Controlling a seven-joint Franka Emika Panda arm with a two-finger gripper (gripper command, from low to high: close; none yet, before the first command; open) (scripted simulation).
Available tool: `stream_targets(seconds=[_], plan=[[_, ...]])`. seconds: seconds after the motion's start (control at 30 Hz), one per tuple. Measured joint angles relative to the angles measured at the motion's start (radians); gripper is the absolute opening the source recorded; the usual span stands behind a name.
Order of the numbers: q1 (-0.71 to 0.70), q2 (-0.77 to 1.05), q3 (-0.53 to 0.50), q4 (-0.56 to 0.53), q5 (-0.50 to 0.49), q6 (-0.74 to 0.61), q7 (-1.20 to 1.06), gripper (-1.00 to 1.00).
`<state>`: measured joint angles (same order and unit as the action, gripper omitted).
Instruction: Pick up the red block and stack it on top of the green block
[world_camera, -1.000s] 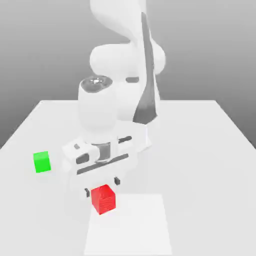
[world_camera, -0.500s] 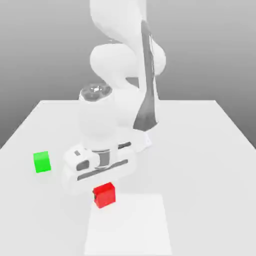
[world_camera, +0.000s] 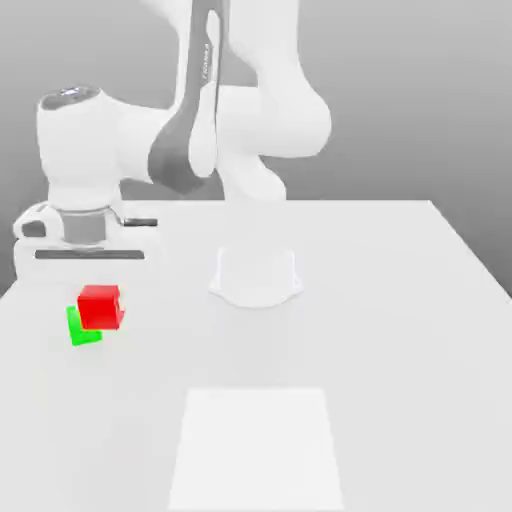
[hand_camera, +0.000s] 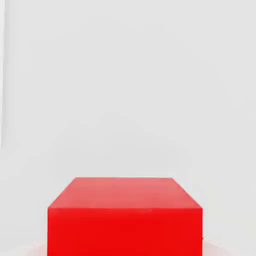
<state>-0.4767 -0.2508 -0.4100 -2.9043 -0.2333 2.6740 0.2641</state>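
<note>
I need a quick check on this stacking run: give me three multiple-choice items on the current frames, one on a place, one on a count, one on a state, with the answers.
1. Where is the red block in the exterior view?
A. On the pale square patch near the front of the table
B. Under the gripper, overlapping the green block at the exterior view's left
C. At the arm's base

2. How many coloured blocks show in the exterior view?
A. One
B. Two
C. Three

3. What is the gripper doing?
A. Shut on the red block
B. Wide open above a bare table
C. Shut on the green block

Answers:
1. B, since red sits directly beneath the hand and covers part of the green.
2. B, one red and one green.
3. A, since the red block hangs right under the hand and also sits close up in the hand view.
</note>
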Motion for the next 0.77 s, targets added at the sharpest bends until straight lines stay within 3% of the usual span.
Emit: stream_targets(seconds=[0.2,0.47,0.77], plan=[[-0.172,-0.019,-0.097,-0.023,-0.035,-0.007,0.051,-1.00],[-0.060,0.117,-0.162,-0.027,0.173,0.089,-0.087,-1.00],[0.003,0.243,-0.171,-0.021,0.367,0.189,-0.220,-1.00]])
